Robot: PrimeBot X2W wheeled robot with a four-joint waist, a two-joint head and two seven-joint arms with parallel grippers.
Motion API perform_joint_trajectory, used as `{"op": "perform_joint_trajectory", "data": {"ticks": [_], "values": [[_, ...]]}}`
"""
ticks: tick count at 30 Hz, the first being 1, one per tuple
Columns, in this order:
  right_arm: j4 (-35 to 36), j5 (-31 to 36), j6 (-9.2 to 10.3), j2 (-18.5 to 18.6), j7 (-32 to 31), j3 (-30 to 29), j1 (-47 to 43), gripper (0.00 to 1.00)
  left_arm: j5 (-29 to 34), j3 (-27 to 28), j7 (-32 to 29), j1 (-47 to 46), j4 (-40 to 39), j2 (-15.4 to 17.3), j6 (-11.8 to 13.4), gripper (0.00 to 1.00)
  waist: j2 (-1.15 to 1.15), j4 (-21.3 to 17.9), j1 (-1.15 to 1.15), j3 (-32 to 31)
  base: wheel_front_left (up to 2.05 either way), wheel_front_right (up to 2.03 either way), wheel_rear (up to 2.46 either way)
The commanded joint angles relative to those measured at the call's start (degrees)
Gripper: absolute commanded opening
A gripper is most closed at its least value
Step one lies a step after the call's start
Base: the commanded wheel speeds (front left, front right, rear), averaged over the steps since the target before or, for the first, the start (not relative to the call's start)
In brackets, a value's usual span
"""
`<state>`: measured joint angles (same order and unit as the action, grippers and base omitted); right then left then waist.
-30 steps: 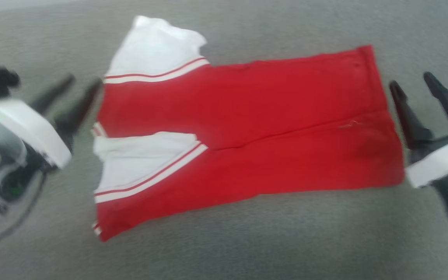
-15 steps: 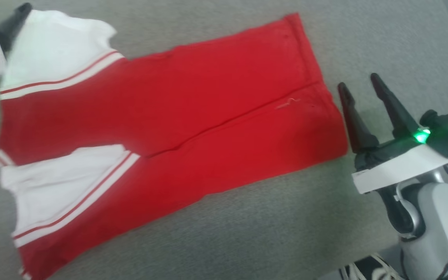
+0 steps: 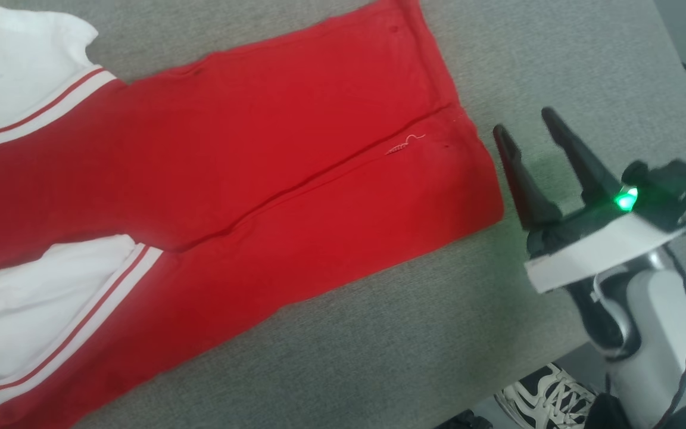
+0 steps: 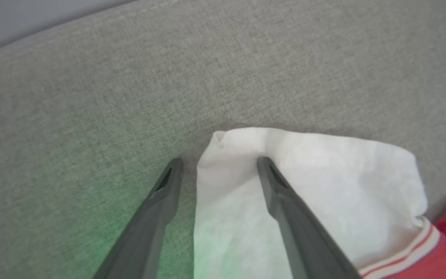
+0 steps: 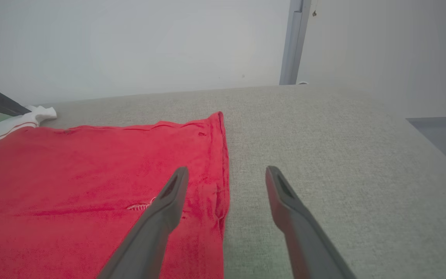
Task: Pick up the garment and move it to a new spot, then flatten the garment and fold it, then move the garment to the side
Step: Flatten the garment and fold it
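the garment [image 3: 259, 179] lies flat on the grey fabric surface [image 3: 438, 333], white parts toward the robot's left. right gripper [image 3: 524, 122]: jaws wide apart, empty, just beside the red hem. left gripper [image 4: 219, 159]: jaws wide apart, empty, straddling the edge of a white sleeve [image 4: 323, 174].

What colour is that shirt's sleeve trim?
Sleeve trim: white with a thin red line, clearest in head view.

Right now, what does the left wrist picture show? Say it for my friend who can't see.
The left gripper spreads its two dark fingers open at the white sleeve of the garment: one finger crosses the sleeve, the other lies over the grey fabric surface beside it. Striped trim and red cloth show at the lower right.
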<state>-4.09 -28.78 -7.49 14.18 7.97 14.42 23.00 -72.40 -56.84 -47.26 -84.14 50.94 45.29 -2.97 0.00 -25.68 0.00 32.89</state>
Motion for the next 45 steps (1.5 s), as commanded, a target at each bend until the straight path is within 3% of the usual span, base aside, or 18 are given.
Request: {"op": "perform_joint_trajectory", "data": {"ticks": [1,2,6,9,16,28,30,31,38,45], "values": [[0.18,-0.28,0.0,0.58,-0.63,0.1,1.54,1.0,-0.5,-1.25,-1.71,1.73,0.23,-1.26,-0.75,0.42,0.0,0.38,0.0,0.58,0.0,0.0,0.0],[0.24,-0.47,0.0,1.08,-1.34,0.39,2.19,1.0,-0.41,-1.35,-1.97,1.26,0.06,-1.53,-1.0,0.0,0.0,0.64,0.0,0.79,0.0,0.0,0.0],[-0.37,-1.64,0.0,3.88,-6.93,2.02,7.11,1.0,-0.24,-1.34,-1.24,0.1,-0.75,-2.94,-2.05,0.0,0.0,2.17,0.0,1.61,0.0,0.0,0.0],[-2.04,-4.0,0.0,6.87,-15.0,4.56,14.83,1.0,0.54,-1.44,1.31,-1.05,-2.01,-4.33,-3.44,0.0,0.0,4.36,0.0,2.81,0.0,0.0,0.0],[-10.4,-8.74,0.01,12.17,-28.92,9.34,29.76,1.0,-0.43,-1.28,4.64,-1.89,-4.22,-7.33,-4.5,0.0,0.0,9.16,0.0,4.61,0.0,0.0,0.0],[-24.22,-12.86,0.0,12.96,-44.83,16.8,39.34,1.0,-1.24,-3.93,7.3,-1.76,-8.28,-10.55,-4.56,0.0,0.0,14.27,0.0,5.45,0.0,0.0,0.0],[-24.8,-13.44,0.0,13.01,-44.92,17.04,39.61,0.19,-1.05,-4.2,8.36,-1.69,-9.16,-11.24,-4.57,0.0,0.0,14.89,0.0,5.25,0.0,0.0,0.0],[-25.13,-13.75,0.0,13.08,-44.37,16.7,39.78,0.0,-1.21,-4.21,9.26,-1.8,-9.62,-11.45,-4.57,0.0,0.0,15.18,0.0,5.11,0.0,0.0,0.0],[-24.0,-14.82,0.04,16.12,-39.91,15.53,37.81,0.0,-2.53,-3.65,20.54,-0.62,-14.42,-11.84,-4.52,0.0,0.0,18.18,0.0,-0.4,0.0,0.0,0.0],[-19.08,-18.08,0.04,20.43,-38.31,14.03,31.38,0.0,-5.72,-5.18,29.6,4.92,-25.06,-7.79,-4.53,0.0,0.0,21.53,0.0,-7.96,0.0,0.0,0.0]]}}
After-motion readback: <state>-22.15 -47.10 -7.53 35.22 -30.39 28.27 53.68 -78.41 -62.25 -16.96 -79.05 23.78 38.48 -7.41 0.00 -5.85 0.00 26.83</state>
